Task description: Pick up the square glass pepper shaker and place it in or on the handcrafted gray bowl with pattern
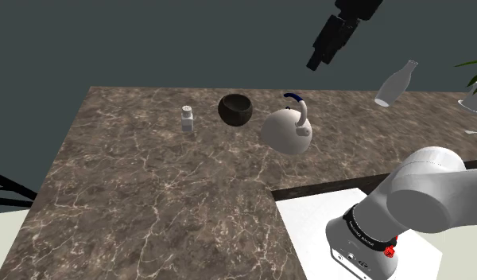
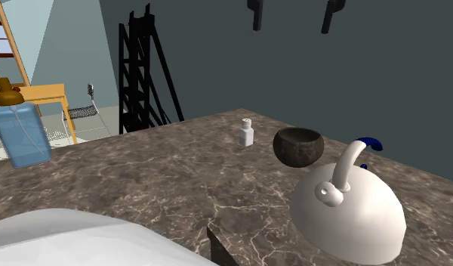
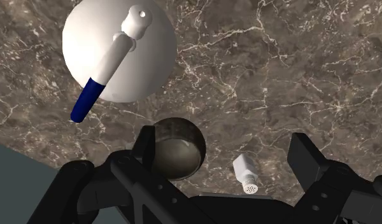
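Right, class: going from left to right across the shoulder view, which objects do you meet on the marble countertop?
pepper shaker → dark bowl → white kettle with a blue-tipped handle → white bottle

From my console I see a glossy white arm [image 1: 424, 187] of fat rounded links, a black joint ring [image 1: 364, 232] carrying a small red knob [image 1: 389, 251] and pale marks, and an all-black gripper [image 3: 226, 143] with two blocky, angular fingers [image 3: 307, 159].

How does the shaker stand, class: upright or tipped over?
Upright: the shaker stands on its base on the counter, cap up, beside the bowl.
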